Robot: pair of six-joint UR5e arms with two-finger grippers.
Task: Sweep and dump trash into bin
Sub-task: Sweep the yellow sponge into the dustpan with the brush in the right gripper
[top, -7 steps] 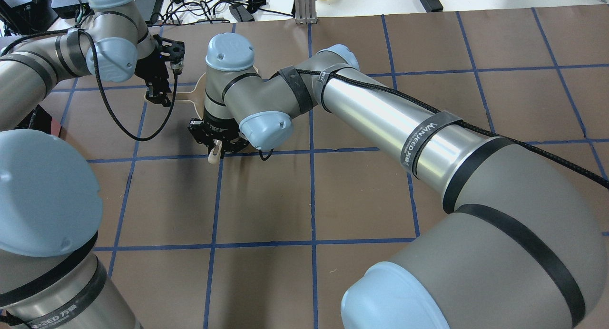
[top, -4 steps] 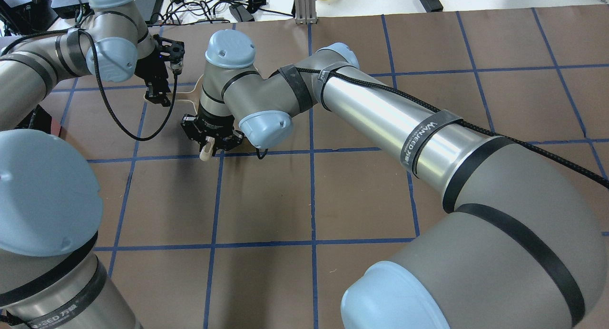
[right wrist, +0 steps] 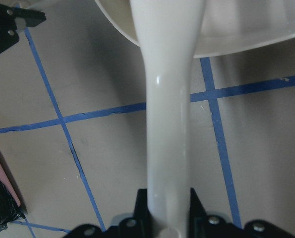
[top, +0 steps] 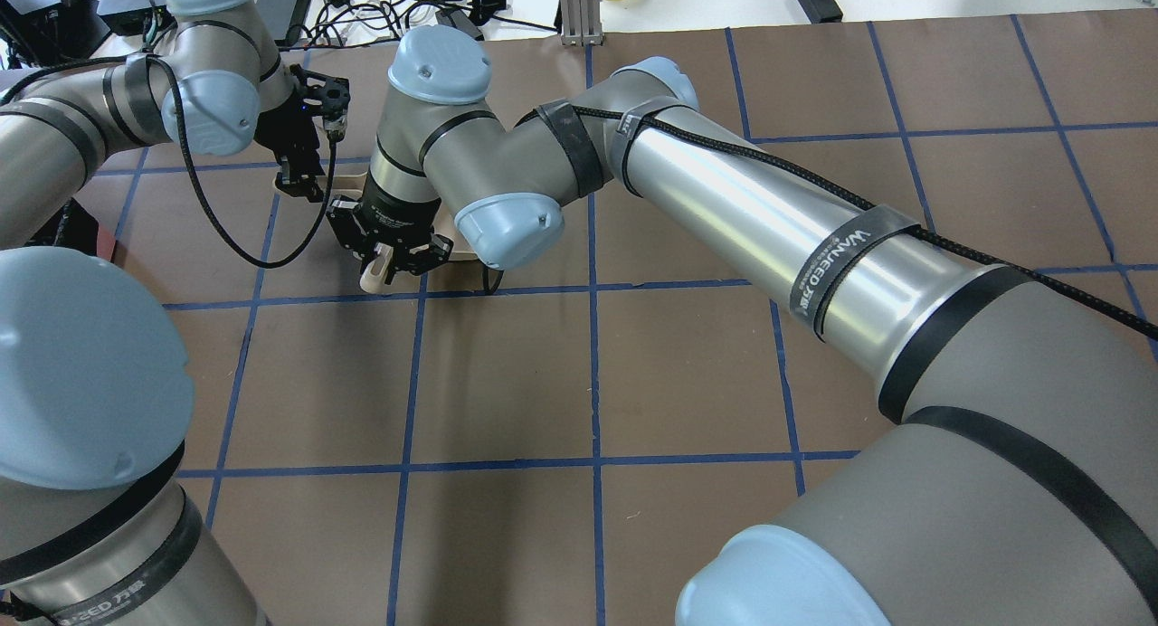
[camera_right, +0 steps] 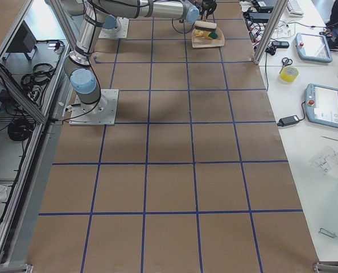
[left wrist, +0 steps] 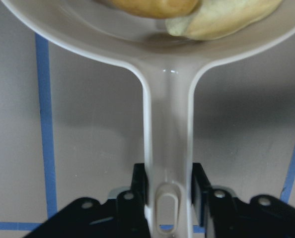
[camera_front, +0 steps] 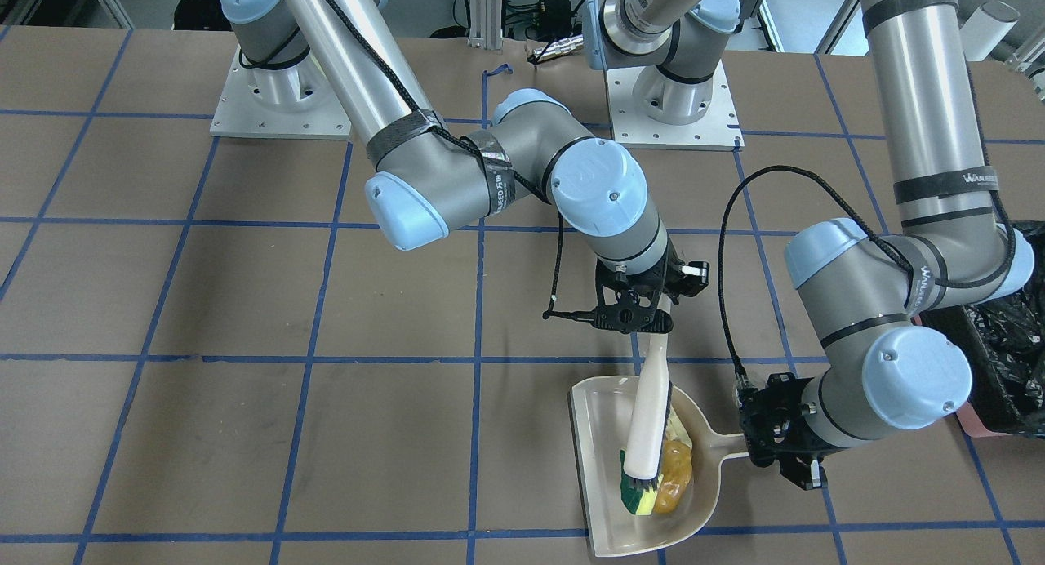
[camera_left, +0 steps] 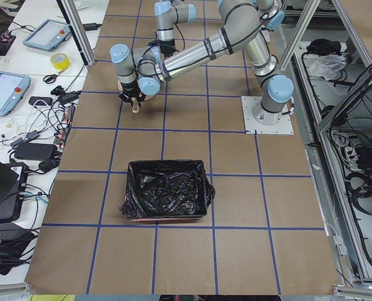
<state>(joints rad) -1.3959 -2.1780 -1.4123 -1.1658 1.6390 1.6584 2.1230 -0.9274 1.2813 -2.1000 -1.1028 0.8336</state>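
The beige dustpan [camera_front: 608,434] lies on the table. In it sit a yellow sponge wedge with a green side [camera_front: 638,497] and a golden-brown lump [camera_front: 674,473]. The lump [left wrist: 157,5] and a pale beige piece [left wrist: 227,20] also show in the left wrist view. My left gripper [camera_front: 775,451] is shut on the dustpan handle [left wrist: 167,124]. My right gripper [camera_front: 635,312] is shut on the beige brush handle [right wrist: 168,124]. The brush head [camera_front: 645,455] rests inside the pan against the trash. The bin [camera_left: 167,191], a pink box with a black bag, stands to the robot's left [camera_front: 1000,353].
Blue tape lines grid the brown table [top: 507,373]. My right arm [top: 724,201] reaches across the table and hides most of the dustpan from overhead. Cables and devices lie beyond the table's far edge [top: 407,11].
My right gripper has moved left and a little farther away in the overhead view, carrying the brush toward the left gripper. The left arm has stayed in place on the dustpan handle.
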